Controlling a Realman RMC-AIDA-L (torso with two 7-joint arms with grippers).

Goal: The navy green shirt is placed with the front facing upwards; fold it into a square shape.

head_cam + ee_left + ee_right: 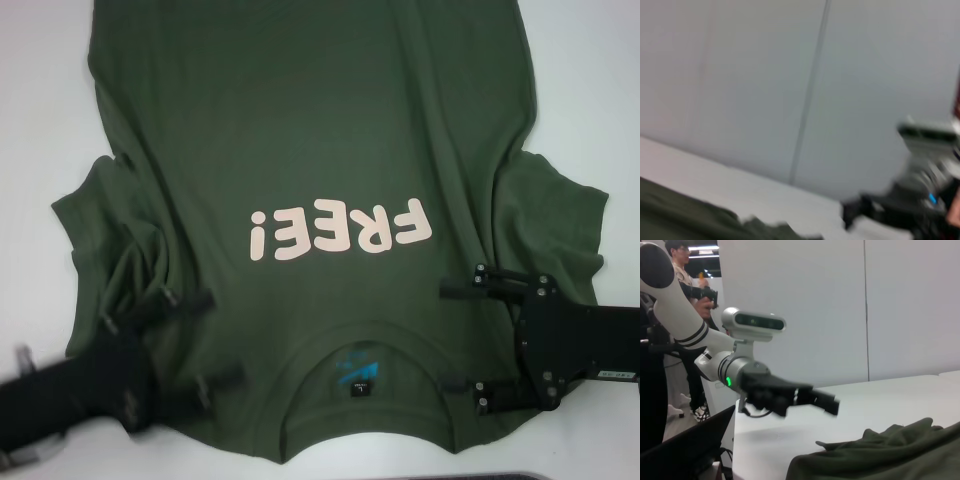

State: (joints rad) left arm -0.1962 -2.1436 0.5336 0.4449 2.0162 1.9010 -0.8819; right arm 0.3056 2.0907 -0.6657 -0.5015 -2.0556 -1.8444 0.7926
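The left gripper (205, 340) hovers with its fingers spread apart over the shirt's shoulder, just to one side of the ribbed collar (365, 338); nothing is caught between them. Across the collar, the right gripper (462, 340) mirrors it, fingers likewise apart and empty above the other shoulder. Between them the dark olive green shirt (310, 130) lies front-up on the white table (35, 100), pale "FREE!" lettering (340, 232) just beyond the collar, hem running away from it. The sleeve beside the left gripper is rumpled (the left wrist view is smeared, so how deep those folds go is probably unclear). The cloth looks soft, light and limp: it should drape and drag rather than hold shape. Pinching both shoulder seams beside the collar seems the surest hold.
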